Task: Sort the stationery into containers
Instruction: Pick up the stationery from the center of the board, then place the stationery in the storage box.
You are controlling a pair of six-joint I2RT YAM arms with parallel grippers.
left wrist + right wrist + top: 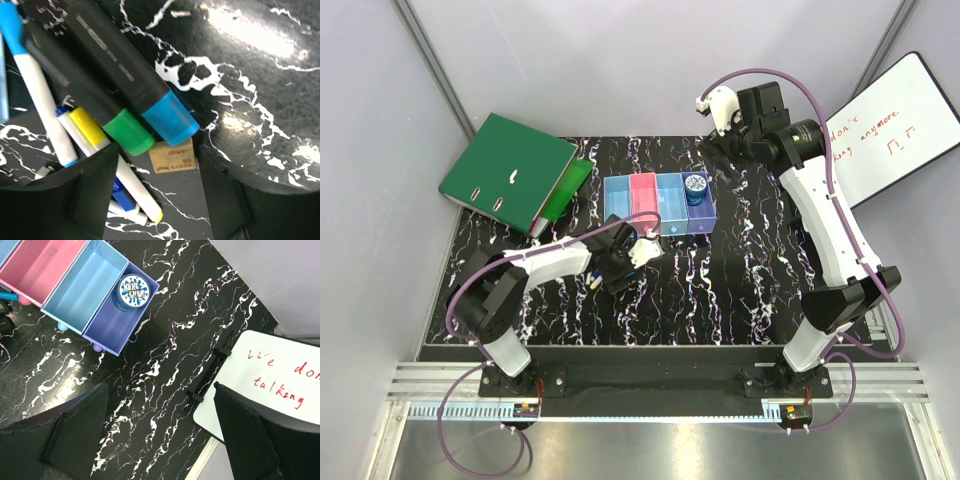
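Blue-cap marker (pixel 125 65): lying in the pen pile (pixel 632 256) on the table (pixel 740 290), its cap end sitting right at the mouth of the left gripper (pixel 160 170), with the green-cap marker (pixel 127 132) lying against it.
Risk, double pick: the two black markers are lying pressed side by side. Jaws coming in here are likely catching both, or pinching only the round caps and squirting one out.
Risk, clutter: white pen (pixel 37 100), yellow-tipped pen (pixel 85 122) and a tan tag (pixel 172 156) are crowding the same spot. One finger is sitting over the pens, so any sideways nudge is probably scattering them.
Risk, drop-off: the pile is lying just in front of the containers (pixel 660 178). A long marker going in crooked could be hanging over a bin wall or shoving the joined row.
Left arm pose: reaching forward and inward from its base, wrist bending down over the pile, fingers pointing at the table.
Left pincer: jaws standing apart, straddling the tag, nothing clamped between them.
Right arm pose: stretching far forward, wrist hanging high beyond the purple bin (pixel 107 330), looking down near the whiteboard (pixel 270 375), well apart from the pile.
Right gripper (pixel 160 390): spread wide, holding nothing.
Task things: blue tin (pixel 131 290) sitting inside the purple bin at its far end. No pens are showing in the other bins, so sorting is looking barely started.
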